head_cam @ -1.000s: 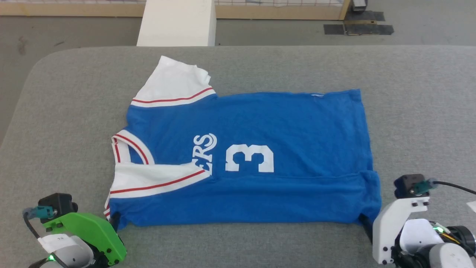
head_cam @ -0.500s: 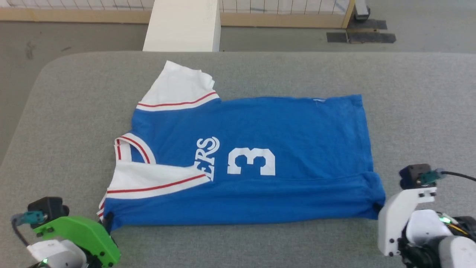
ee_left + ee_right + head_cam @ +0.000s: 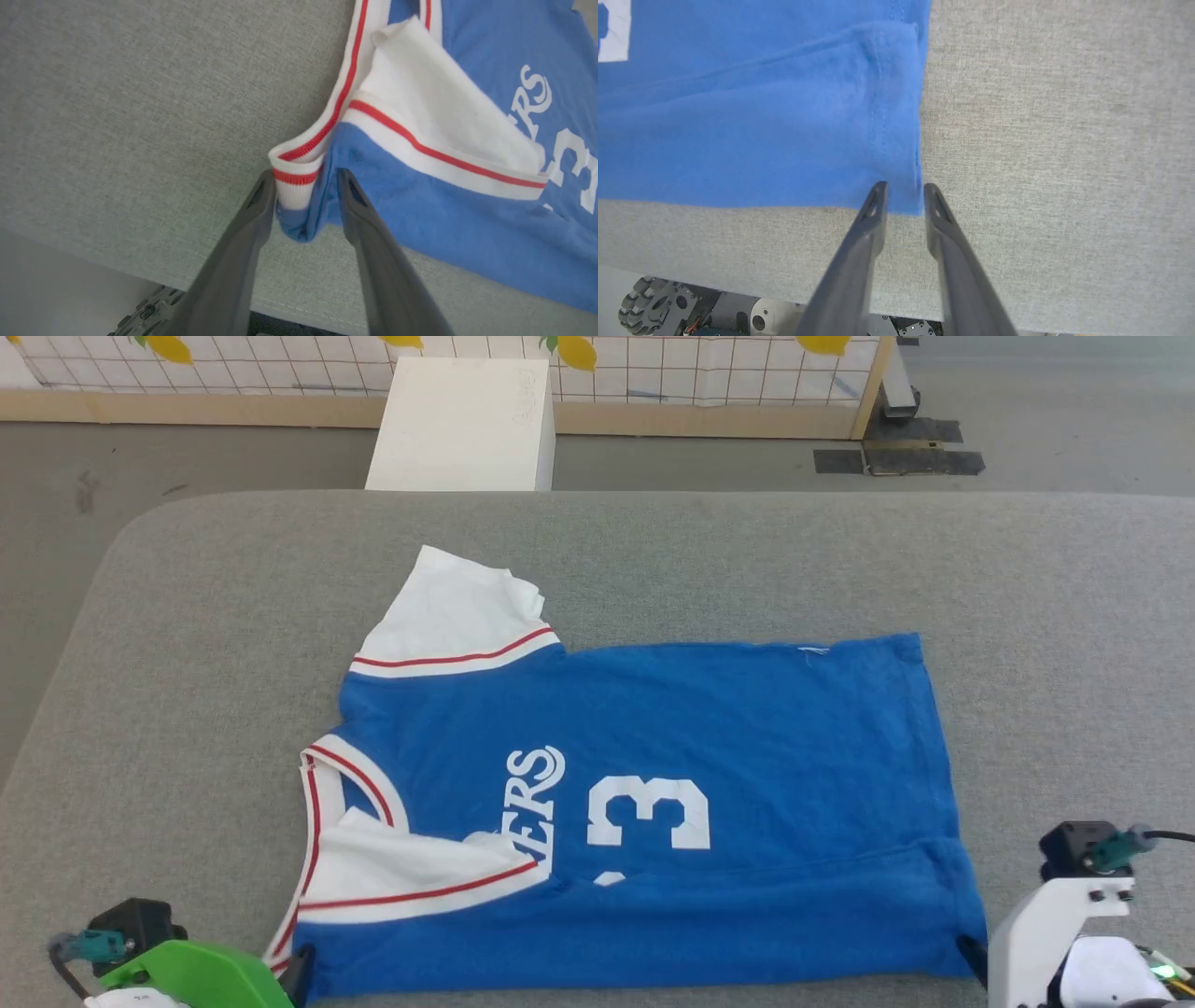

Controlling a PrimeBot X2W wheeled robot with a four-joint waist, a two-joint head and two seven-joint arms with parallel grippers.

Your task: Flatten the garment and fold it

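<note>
Item: garment (image 3: pixel 747 756), spread on the grey surface (image 3: pixel 653 560), near long edge folded over, near sleeve (image 3: pixel 401 873) tucked across the chest.
My left hand (image 3: pixel 303 186): parted, loose around the striped shoulder corner.
My right hand (image 3: pixel 903 191): parted, straddling the hem corner, unclamped.
Risk: on withdrawal either hand may snag its corner and drag the fold open.

On the garment (image 3: pixel 747 728), the folded white sleeve (image 3: pixel 401 868) covers the first letters of the chest print (image 3: pixel 534 803). The head view's bottom edge cuts off my left arm (image 3: pixel 196 980) and my right arm (image 3: pixel 1055 943).
</note>
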